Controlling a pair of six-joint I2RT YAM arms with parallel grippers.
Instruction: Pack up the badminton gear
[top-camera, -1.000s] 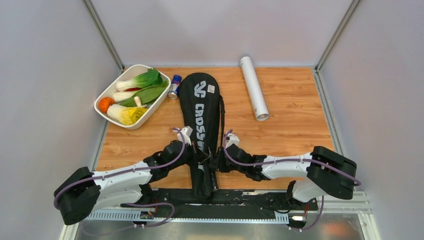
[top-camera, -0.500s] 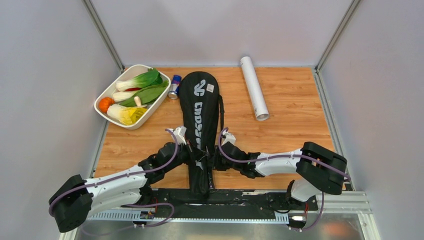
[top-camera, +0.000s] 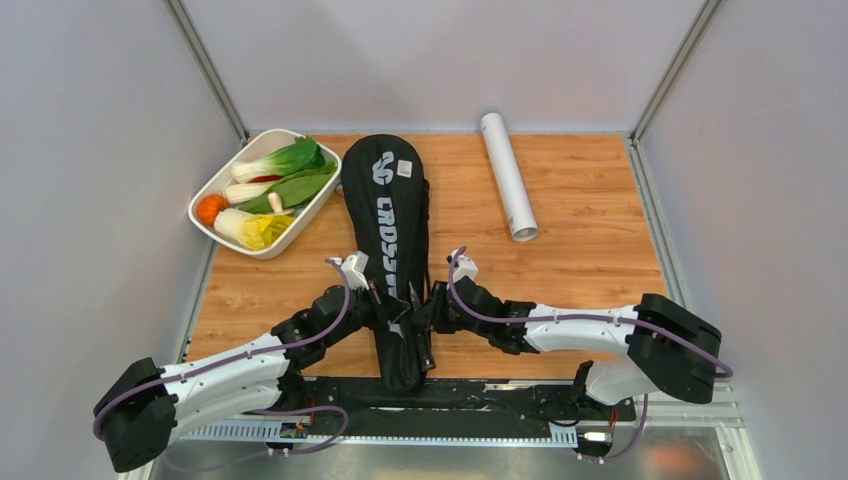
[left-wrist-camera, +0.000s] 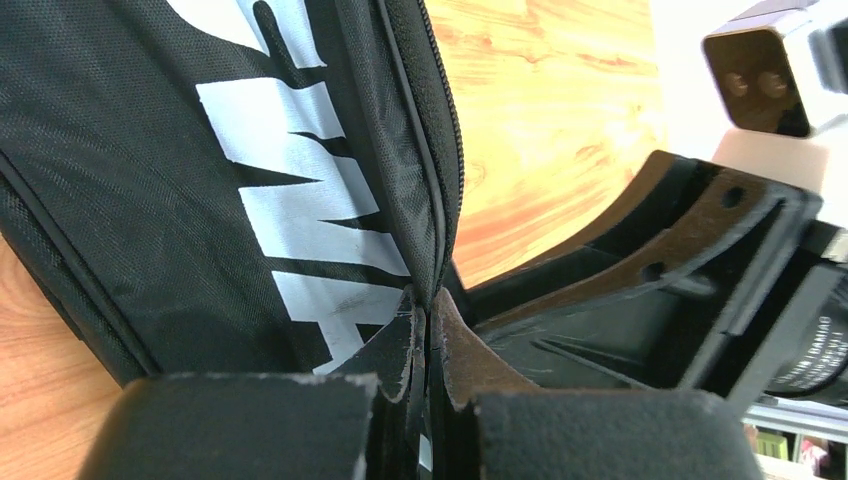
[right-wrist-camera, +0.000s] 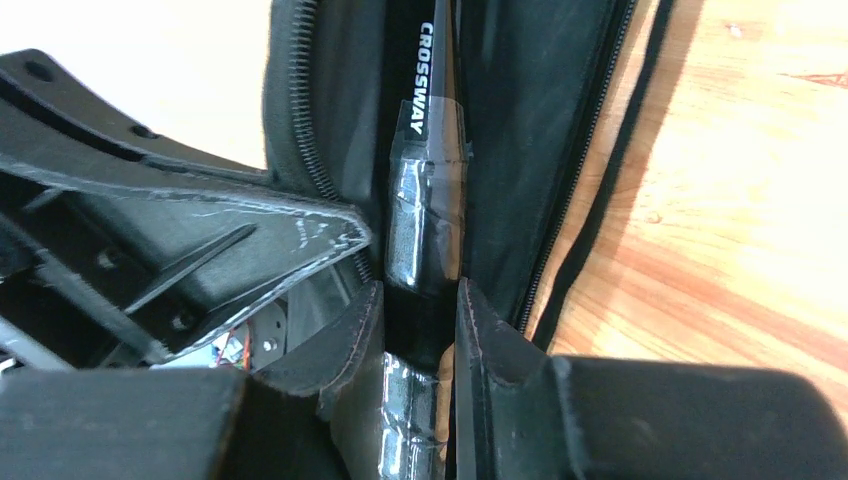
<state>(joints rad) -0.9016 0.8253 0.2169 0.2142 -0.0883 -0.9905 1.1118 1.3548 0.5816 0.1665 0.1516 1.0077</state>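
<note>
The black "CROSSWAY" racket bag (top-camera: 385, 190) lies lengthwise down the middle of the table, its narrow end toward the arm bases. My left gripper (top-camera: 392, 306) is shut on the bag's edge fabric (left-wrist-camera: 425, 250) beside the zipper, seen close in the left wrist view (left-wrist-camera: 428, 318). My right gripper (top-camera: 427, 308) is shut on a glossy black racket handle (right-wrist-camera: 425, 210) that runs into the open bag (right-wrist-camera: 520, 120); its fingers (right-wrist-camera: 420, 305) clamp both sides. The racket heads are hidden inside the bag. A white tube (top-camera: 507, 175) lies on the wood at the back right.
A white tray (top-camera: 205, 200) of vegetables sits at the back left, close to the bag's wide end. Grey walls enclose the table on three sides. Bare wood (top-camera: 590, 250) shows right of the bag and between the tube and the right arm.
The bag's wide end has swung left toward the tray and now covers the drink can. Both grippers moved slightly with it, keeping their grips.
</note>
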